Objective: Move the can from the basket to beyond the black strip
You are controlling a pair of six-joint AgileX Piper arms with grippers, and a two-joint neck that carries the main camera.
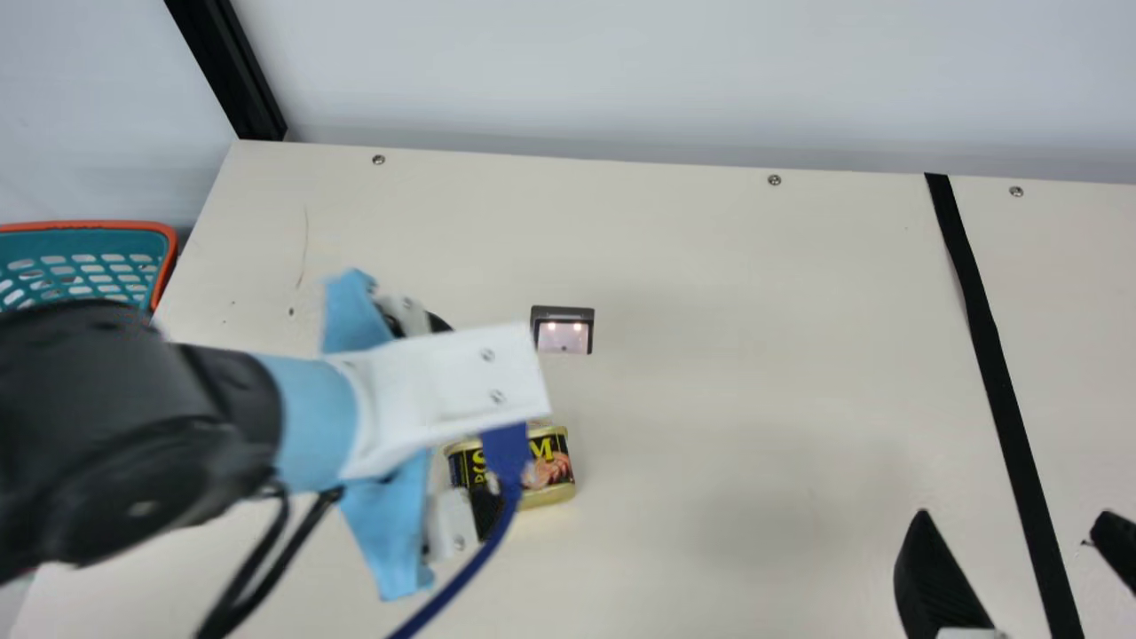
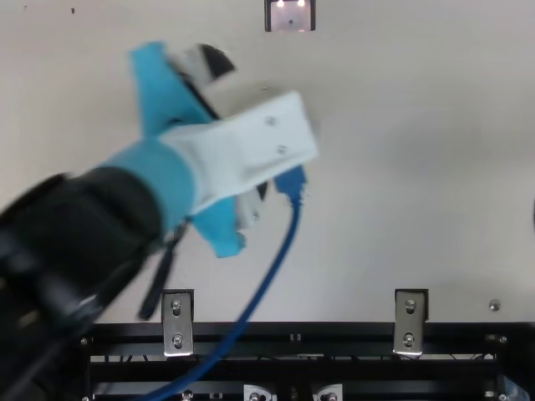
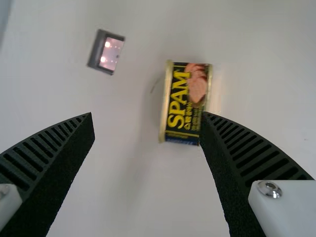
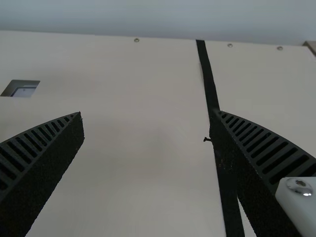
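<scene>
The can (image 3: 185, 103) is seen well in from the left edge of the desk (image 1: 710, 266); stiff, probably weighty and slick, it is best pinched rim to rim at mid-length; on left gripper (image 3: 147, 114) and right gripper (image 4: 147, 113) jaws are spread, empty

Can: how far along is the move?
Done: the can looks out of the basket, lying on the table.
In hand: nothing; the left gripper is open by the can, the right gripper open near the black strip.
Left: likely grasp, carry across the strip, set down.
</scene>
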